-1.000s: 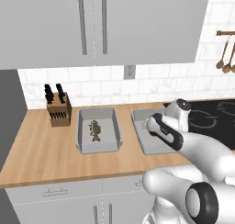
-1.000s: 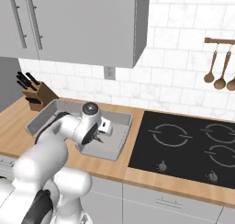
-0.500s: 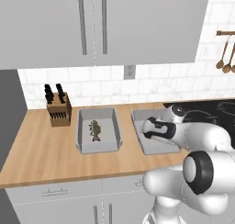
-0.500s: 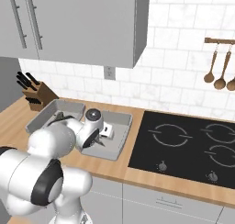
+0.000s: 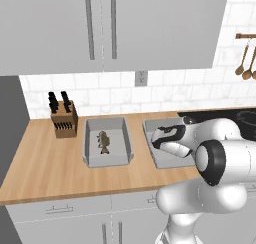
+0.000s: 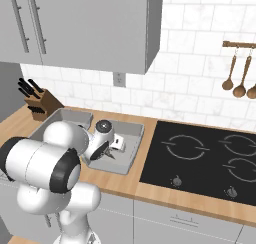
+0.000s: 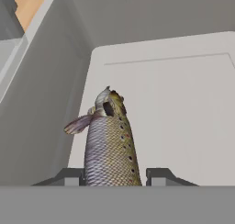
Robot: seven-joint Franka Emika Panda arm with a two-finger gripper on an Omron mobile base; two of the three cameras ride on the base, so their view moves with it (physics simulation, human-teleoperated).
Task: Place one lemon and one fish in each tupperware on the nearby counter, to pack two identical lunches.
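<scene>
Fingertips (image 7: 158,176) of the gripper (image 7: 113,178) sit pressed against either side of a scaled brown fish (image 7: 110,145), so the jaws are closed on its body and hold it; the fish runs away from the jaws with its head at the far end and a fin sticking out to one side. Just beyond and beneath it lies the pale floor of a grey tupperware (image 7: 183,103), whose tall wall rises close alongside the fish, with a sliver of wooden counter (image 7: 32,7) past the far corner. From the right base camera the gripper (image 6: 111,149) hangs inside this same tupperware (image 6: 131,155), low over its floor, on the counter (image 6: 150,190) just beside the black cooktop (image 6: 200,158). From the left base camera the hand is partly hidden by the arm over that tupperware (image 5: 152,148). Farther off along the counter (image 5: 45,168) stands a second tupperware (image 5: 125,143) with another fish (image 5: 103,141) lying inside, and beyond it a knife block (image 5: 64,120) near the tiled wall
</scene>
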